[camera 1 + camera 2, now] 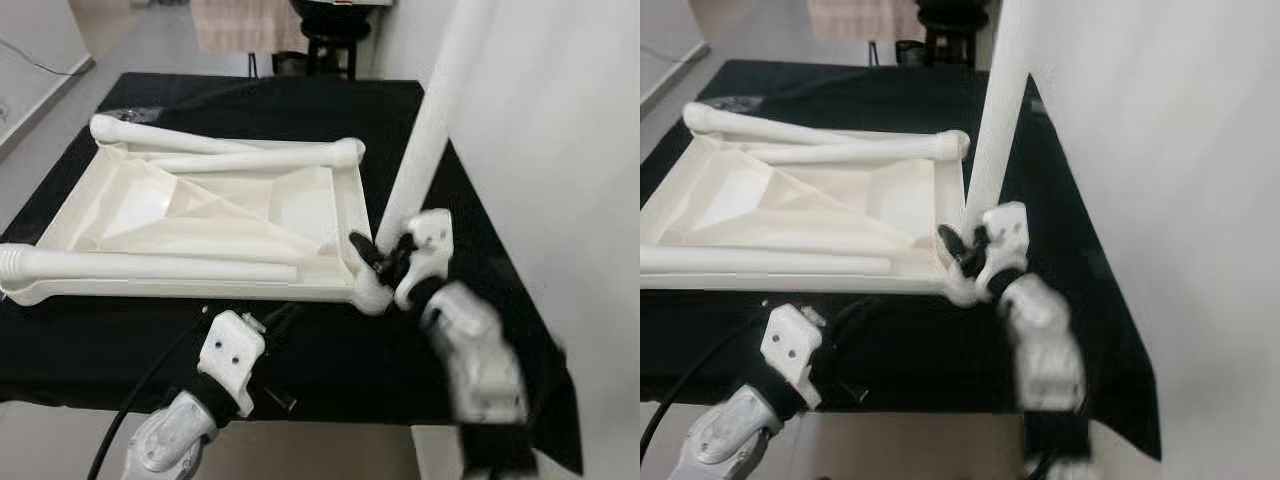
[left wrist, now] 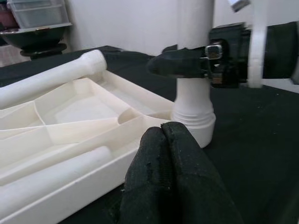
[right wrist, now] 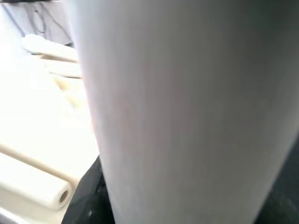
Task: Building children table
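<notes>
While the left gripper [image 2: 161, 140] is hovering low at the near edge of the black-covered table [image 1: 90, 345], its two black fingers [image 2: 187, 177] are pressing together with nothing between them, pointing at the near right corner of the white tabletop [image 1: 205, 215]. That tabletop is lying upside down on the cloth, its ribbed underside facing up. Along its near side a loose white leg [image 1: 150, 266] is lying flat, its ridged end sticking out past the left corner.

Just right of the left gripper, the right gripper [image 1: 385, 262] is closing its fingers around the upright leg [image 1: 428, 130] low down, right above the threaded collar where the leg is meeting the corner socket [image 2: 194, 119]. This leg is standing at the tabletop's near right corner, tilting slightly to the right as it is rising out of the top of the head views. The right wrist view is looking straight onto its pale shaft [image 3: 187, 112] from very close.

Farther back, two more legs are lying across the far side of the tabletop: a second leg [image 1: 265, 158] ending in a rounded knob near the far right corner, and a third leg [image 1: 165, 135] angling behind it toward the far left corner.

Beyond the table, a dark stool [image 1: 335, 35] is standing on the floor, and a white wall [image 1: 560, 150] is running along the right.
</notes>
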Motion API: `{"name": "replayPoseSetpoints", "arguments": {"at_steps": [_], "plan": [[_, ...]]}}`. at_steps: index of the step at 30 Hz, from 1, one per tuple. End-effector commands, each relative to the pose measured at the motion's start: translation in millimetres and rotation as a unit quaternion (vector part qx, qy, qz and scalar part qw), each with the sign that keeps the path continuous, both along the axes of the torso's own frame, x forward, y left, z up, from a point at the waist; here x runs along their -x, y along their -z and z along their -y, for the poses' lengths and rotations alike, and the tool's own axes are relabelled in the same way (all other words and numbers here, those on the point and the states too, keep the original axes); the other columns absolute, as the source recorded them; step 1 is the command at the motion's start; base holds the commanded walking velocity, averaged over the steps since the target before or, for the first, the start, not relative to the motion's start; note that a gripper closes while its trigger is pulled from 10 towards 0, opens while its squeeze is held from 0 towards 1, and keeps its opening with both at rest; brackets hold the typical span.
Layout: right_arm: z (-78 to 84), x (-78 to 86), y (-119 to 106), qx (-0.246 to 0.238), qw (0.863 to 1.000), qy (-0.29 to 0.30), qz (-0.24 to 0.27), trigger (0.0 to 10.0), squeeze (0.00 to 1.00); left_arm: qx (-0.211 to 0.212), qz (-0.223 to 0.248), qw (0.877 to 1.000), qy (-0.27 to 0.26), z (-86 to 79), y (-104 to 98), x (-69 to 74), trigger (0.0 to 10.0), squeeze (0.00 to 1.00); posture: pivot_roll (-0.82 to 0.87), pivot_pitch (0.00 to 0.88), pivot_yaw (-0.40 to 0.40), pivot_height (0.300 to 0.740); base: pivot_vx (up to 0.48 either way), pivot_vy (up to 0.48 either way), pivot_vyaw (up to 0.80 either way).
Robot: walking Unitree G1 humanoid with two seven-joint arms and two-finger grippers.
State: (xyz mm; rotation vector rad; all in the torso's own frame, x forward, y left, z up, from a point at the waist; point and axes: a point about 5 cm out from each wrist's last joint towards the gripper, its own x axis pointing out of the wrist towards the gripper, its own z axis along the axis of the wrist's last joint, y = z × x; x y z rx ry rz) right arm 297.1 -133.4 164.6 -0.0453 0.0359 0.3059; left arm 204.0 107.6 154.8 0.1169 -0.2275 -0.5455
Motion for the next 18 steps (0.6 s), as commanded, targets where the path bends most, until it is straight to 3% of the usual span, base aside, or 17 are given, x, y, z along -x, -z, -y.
{"name": "replayPoseSetpoints", "arguments": {"at_steps": [1,3,4,5,9,10,11,12,13,16,17,18], "plan": [[7.7,6.8,31.2,0.026,0.995,0.029,-0.093,0.0,0.0,0.008,-0.011,1.0,-0.001,0.1,4.2,0.7,10.0,0.0,0.02,0.128,-0.034,0.74,0.0,0.0,0.0],[4.6,3.2,27.8,0.035,0.996,0.011,-0.08,0.0,0.0,0.011,-0.015,1.0,0.001,1.9,5.9,0.2,10.0,0.0,0.03,0.128,-0.039,0.74,0.0,0.0,0.0],[4.5,-1.8,26.7,0.032,0.996,0.011,-0.078,1.6,0.0,0.013,-0.017,1.0,0.002,3.7,7.0,-0.5,10.0,0.0,0.03,0.125,-0.043,0.74,0.0,0.0,0.0],[3.3,-6.1,23.9,0.034,0.996,0.006,-0.08,10.0,0.0,0.015,-0.018,1.0,0.003,5.4,7.9,-1.2,10.0,0.0,0.03,0.123,-0.047,0.74,0.0,0.0,0.0],[0.7,-14.8,14.1,0.023,0.997,-0.018,-0.067,10.0,0.0,0.017,-0.018,1.0,0.003,7.3,8.8,-2.4,10.0,0.0,0.03,0.118,-0.05,0.74,0.0,0.0,0.0],[-5.4,-18.5,5.5,0.015,0.995,-0.084,-0.049,10.0,0.0,0.018,-0.02,1.0,0.006,8.4,9.4,-3.3,10.0,0.0,0.03,0.112,-0.045,0.74,0.0,0.0,0.0],[-11.2,-18.0,-2.2,0.014,0.989,-0.144,-0.036,10.0,0.73,0.02,-0.021,1.0,0.009,9.4,10.0,-3.9,10.0,0.0,0.03,0.111,-0.044,0.74,0.0,0.0,0.0],[-11.2,-18.0,-2.2,0.014,0.989,-0.144,-0.036,10.0,0.73,0.02,-0.021,1.0,0.009,9.4,10.0,-3.9,10.0,0.0,0.03,0.111,-0.044,0.74,0.0,0.0,0.0],[-11.5,-19.1,-13.2,0.009,0.98,-0.196,-0.012,10.0,1.0,0.021,-0.023,0.999,0.012,10.3,10.6,-4.8,10.0,0.0,0.03,0.104,-0.043,0.74,0.0,0.0,0.0],[-3.0,-20.2,-37.8,0.007,0.954,-0.298,0.03,10.0,1.0,0.024,-0.027,0.999,0.021,12.2,12.2,-6.2,10.0,0.0,0.03,0.091,-0.051,0.74,0.0,0.0,0.0],[-0.4,-21.4,-40.6,0.011,0.948,-0.315,0.03,10.0,0.73,0.024,-0.028,0.999,0.023,12.4,12.6,-6.4,10.0,0.0,0.03,0.091,-0.051,0.74,0.0,0.0,0.0],[-0.4,-21.4,-40.6,0.011,0.948,-0.315,0.03,10.0,0.73,0.024,-0.028,0.999,0.023,12.4,12.6,-6.4,10.0,0.0,0.03,0.091,-0.051,0.74,0.0,0.0,0.0]]}}
